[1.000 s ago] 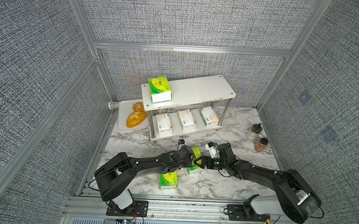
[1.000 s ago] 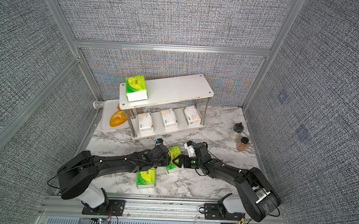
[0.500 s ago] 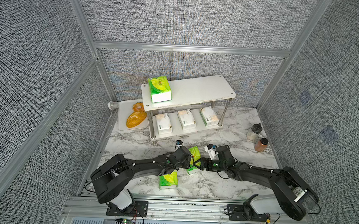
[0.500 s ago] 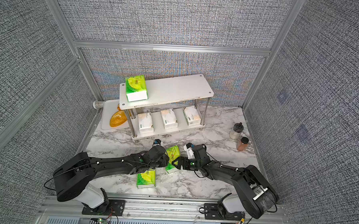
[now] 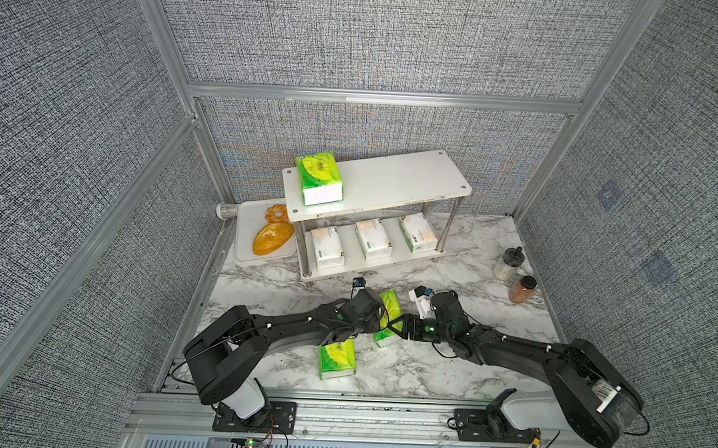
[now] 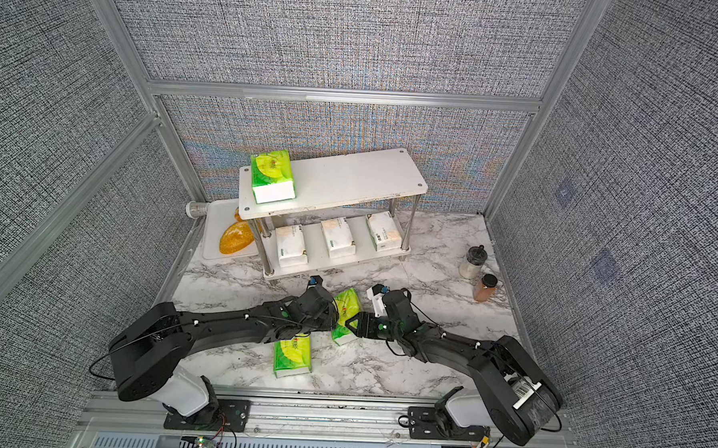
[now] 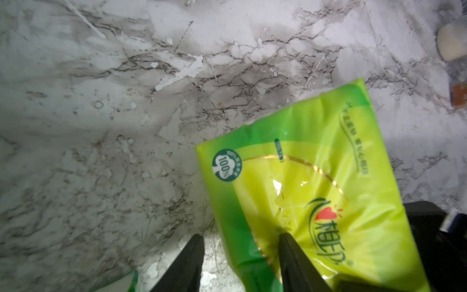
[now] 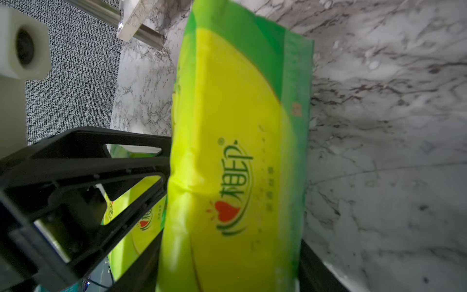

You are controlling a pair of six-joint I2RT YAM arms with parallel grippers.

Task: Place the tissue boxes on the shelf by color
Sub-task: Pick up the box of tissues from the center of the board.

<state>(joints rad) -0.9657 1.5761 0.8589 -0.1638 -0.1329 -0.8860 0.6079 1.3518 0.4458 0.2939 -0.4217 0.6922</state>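
Note:
A green-and-yellow tissue box (image 5: 390, 308) (image 6: 347, 305) hangs tilted just above the marble table, between my two grippers. My right gripper (image 8: 230, 263) (image 5: 398, 323) is closing on it, and the pack (image 8: 235, 151) fills its jaws. My left gripper (image 7: 240, 250) (image 5: 377, 317) is open: one finger lies against the pack's face (image 7: 303, 182), the other stands clear of its edge. Another green box (image 5: 337, 359) lies on the table nearer the front. On the shelf (image 5: 396, 181), a third green box (image 5: 319, 181) sits at the top tier's left end. Three white boxes (image 5: 373, 242) line the lower tier.
A white tray (image 5: 244, 245) with bread lies left of the shelf, by the wall. Two jars (image 5: 507, 262) (image 5: 522, 288) stand at the right edge of the table. Grey walls enclose three sides, and the arms' base rail runs along the front.
My right gripper has begun closing on the green box. My left gripper's jaws, shut on the box before, have opened. Both grippers shifted slightly left with the box.

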